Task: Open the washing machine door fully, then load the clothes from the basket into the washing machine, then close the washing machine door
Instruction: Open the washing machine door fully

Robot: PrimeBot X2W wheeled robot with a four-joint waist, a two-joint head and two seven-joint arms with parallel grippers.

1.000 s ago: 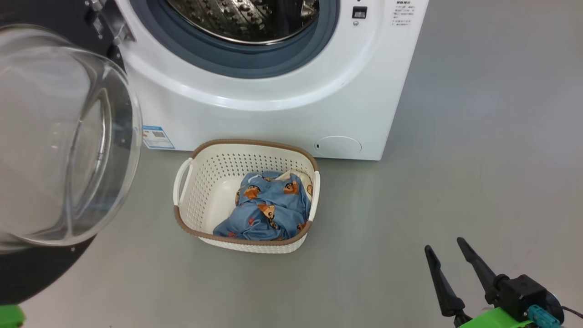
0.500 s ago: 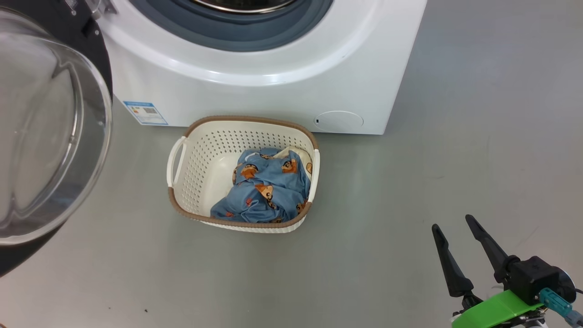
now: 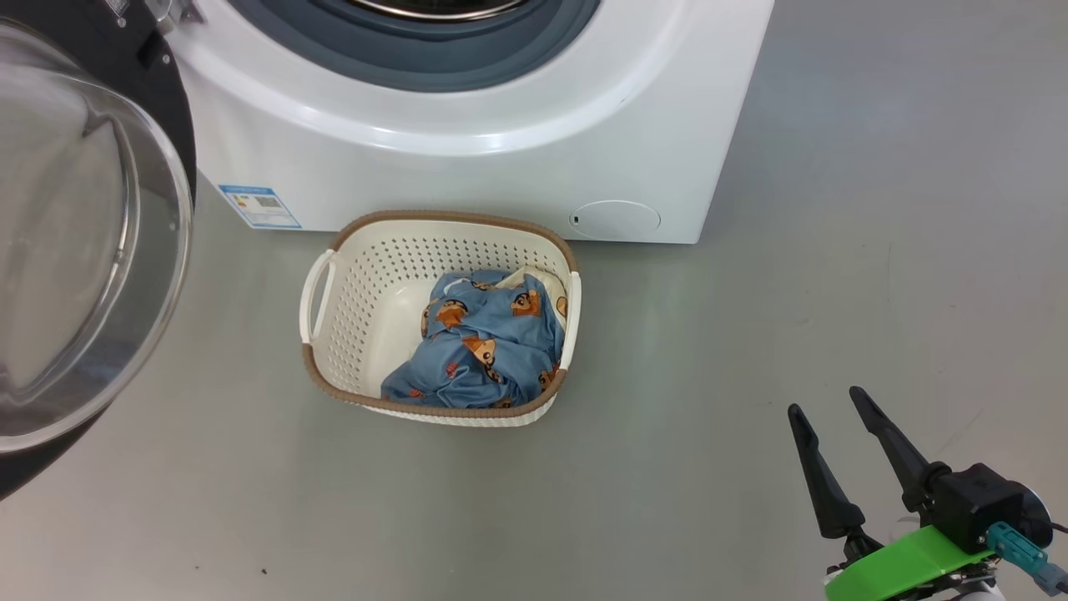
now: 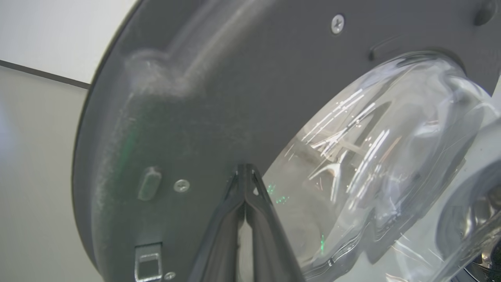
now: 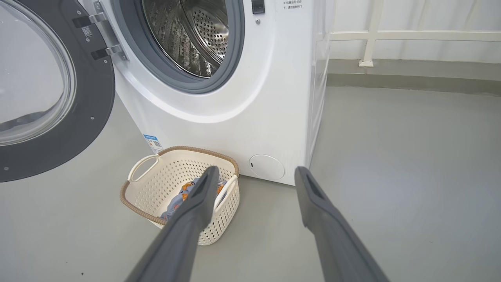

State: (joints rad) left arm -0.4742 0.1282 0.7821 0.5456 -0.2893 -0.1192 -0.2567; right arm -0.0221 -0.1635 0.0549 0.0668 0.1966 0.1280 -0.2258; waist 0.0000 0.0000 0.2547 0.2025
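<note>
The washing machine (image 3: 467, 125) stands at the top of the head view, with its door (image 3: 75, 242) swung open at the left and the glass bowl facing me. The basket (image 3: 350, 275) sits on the floor in front of the machine. It holds the blue bear-print clothes (image 3: 488, 346) in its right half. My right gripper (image 3: 824, 400) hovers open and empty at the lower right, well clear of the basket. In the right wrist view its fingers (image 5: 195, 203) point toward the basket (image 5: 156, 184) and the drum (image 5: 188, 35). My left gripper (image 4: 244, 167) is shut and empty, tips at the door's dark inner face (image 4: 219, 98) beside the glass.
Grey floor (image 3: 876, 209) lies open to the right of the machine. A white railing (image 5: 372, 37) and a low wall run behind that space. A round cap (image 3: 616, 219) and a blue label (image 3: 259, 204) mark the machine's lower front.
The head camera has tilted down, so the whole picture slid upward. The door's glass bowl sits further left relative to the basket. The right gripper stays open in the same spot.
</note>
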